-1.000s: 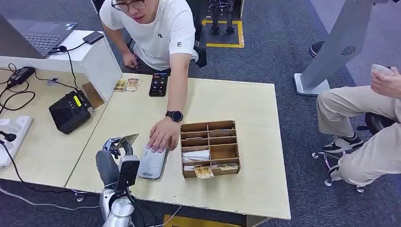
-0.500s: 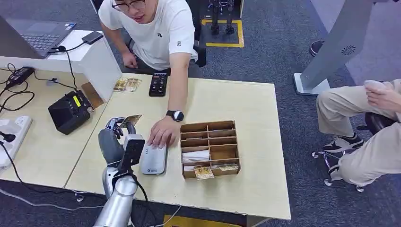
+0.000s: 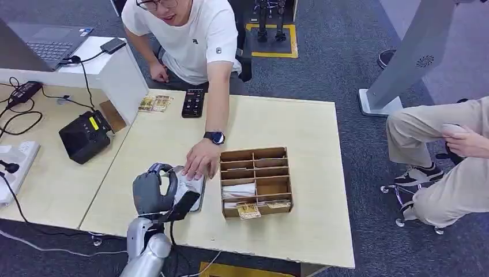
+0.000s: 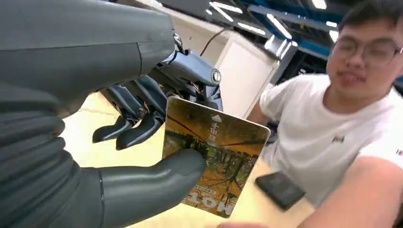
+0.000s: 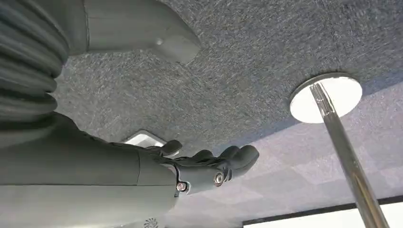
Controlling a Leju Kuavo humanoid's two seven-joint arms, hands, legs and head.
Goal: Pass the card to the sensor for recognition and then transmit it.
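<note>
Left hand [image 3: 151, 190] holds the card [image 4: 215, 156], thumb pressed on its printed face, darker fingers [image 4: 135, 128] behind it; the card's lower edge is visible below the thumb. In the head view the hand sits over the table [image 3: 300, 124] at the near left, covering the left part of the white sensor [image 3: 191, 187]; the card itself is hard to make out there. A person's hand [image 3: 201, 159] rests on the sensor's far end, at 1 o'clock from the robot's hand. The wooden tray [image 3: 256, 180] lies just beside the sensor, at 3 o'clock. Right hand [image 5: 199, 168] hangs over grey carpet, fingers loosely extended, holding nothing.
</note>
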